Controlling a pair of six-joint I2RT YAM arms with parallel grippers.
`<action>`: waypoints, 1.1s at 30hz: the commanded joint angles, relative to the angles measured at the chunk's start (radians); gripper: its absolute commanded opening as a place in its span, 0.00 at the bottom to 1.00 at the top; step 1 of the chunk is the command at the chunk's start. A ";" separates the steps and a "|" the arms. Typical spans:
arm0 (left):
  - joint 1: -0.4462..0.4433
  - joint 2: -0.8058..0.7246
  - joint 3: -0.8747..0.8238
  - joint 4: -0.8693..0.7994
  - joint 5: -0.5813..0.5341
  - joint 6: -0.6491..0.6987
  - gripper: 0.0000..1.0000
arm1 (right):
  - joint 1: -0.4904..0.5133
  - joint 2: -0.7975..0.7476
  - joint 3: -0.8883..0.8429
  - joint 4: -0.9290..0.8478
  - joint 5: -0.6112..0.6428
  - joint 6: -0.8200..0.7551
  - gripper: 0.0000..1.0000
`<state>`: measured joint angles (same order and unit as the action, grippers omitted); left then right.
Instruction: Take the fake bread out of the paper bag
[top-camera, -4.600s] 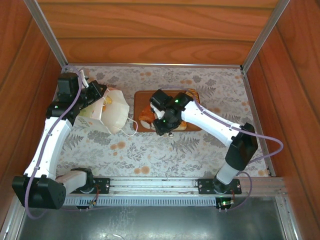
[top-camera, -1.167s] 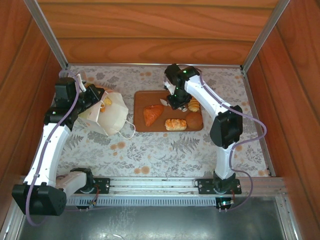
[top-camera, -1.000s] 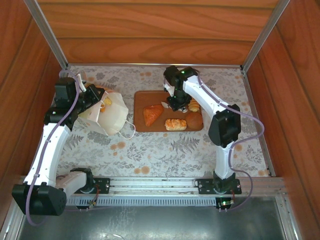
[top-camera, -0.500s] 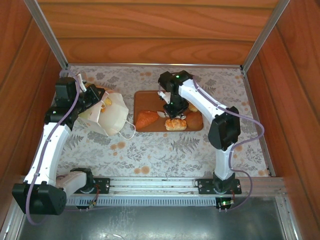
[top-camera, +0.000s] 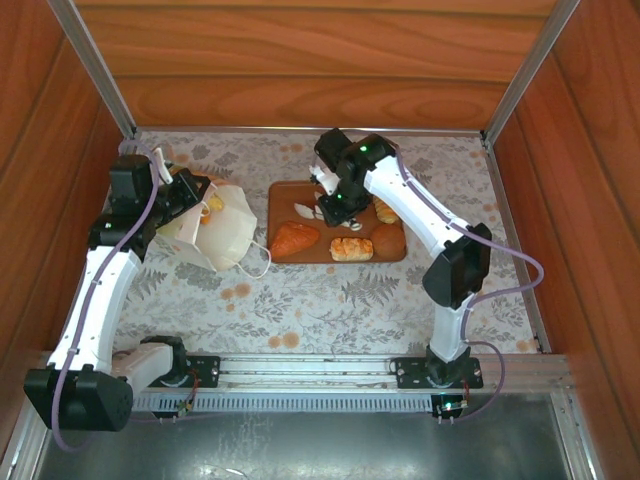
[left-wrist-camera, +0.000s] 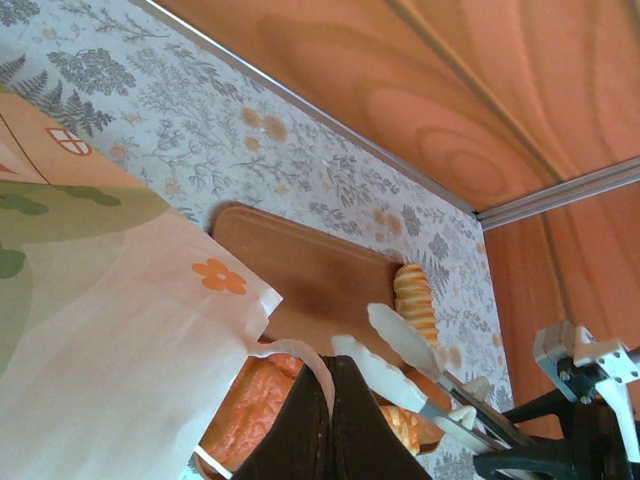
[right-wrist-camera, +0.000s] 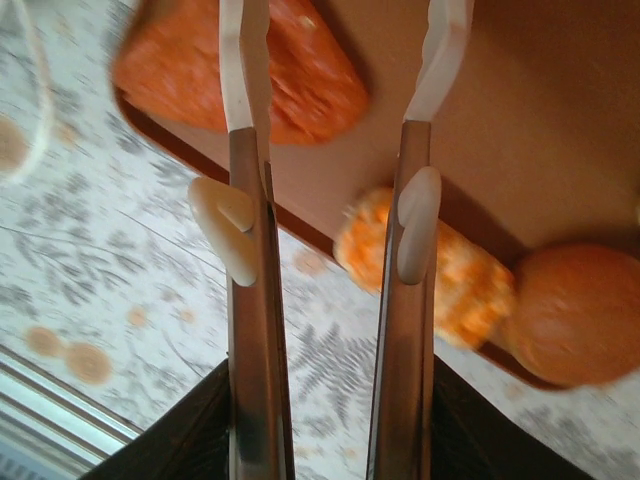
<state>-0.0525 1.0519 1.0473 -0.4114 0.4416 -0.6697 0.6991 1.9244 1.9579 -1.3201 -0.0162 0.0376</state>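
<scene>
The white paper bag (top-camera: 228, 232) lies on its side at the left, mouth toward the right, with a golden piece of fake bread (top-camera: 213, 206) showing inside. My left gripper (top-camera: 197, 199) is shut on the bag's white cord handle (left-wrist-camera: 318, 368). On the brown board (top-camera: 335, 192) lie a triangular piece (top-camera: 295, 240), a ridged loaf (top-camera: 351, 248), a round bun (top-camera: 388, 238) and a croissant (top-camera: 385, 210). My right gripper (top-camera: 311, 211) hovers over the board's middle, open and empty. In the right wrist view its white fingers (right-wrist-camera: 236, 60) straddle the end of the triangular piece (right-wrist-camera: 300, 80).
Wooden walls enclose the flowered tablecloth (top-camera: 330, 295) on three sides. The cloth in front of the board and bag is free. A loose handle loop (top-camera: 262, 255) of the bag trails toward the board's near left corner.
My right gripper has moved a little toward the board's back. The triangular piece has shifted a little left and forward. The left arm and bag have stayed put.
</scene>
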 joint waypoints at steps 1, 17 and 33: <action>0.012 -0.025 -0.004 0.006 -0.012 0.013 0.00 | 0.000 0.055 0.032 0.107 -0.132 0.076 0.45; 0.024 -0.028 -0.010 0.005 -0.005 0.018 0.00 | 0.002 0.205 0.098 0.034 -0.139 0.205 0.39; 0.030 -0.022 -0.019 0.005 0.006 0.021 0.00 | 0.029 0.049 -0.097 0.033 -0.098 0.316 0.39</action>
<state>-0.0322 1.0405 1.0447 -0.4110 0.4423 -0.6685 0.7155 2.0083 1.8938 -1.2678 -0.1162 0.3286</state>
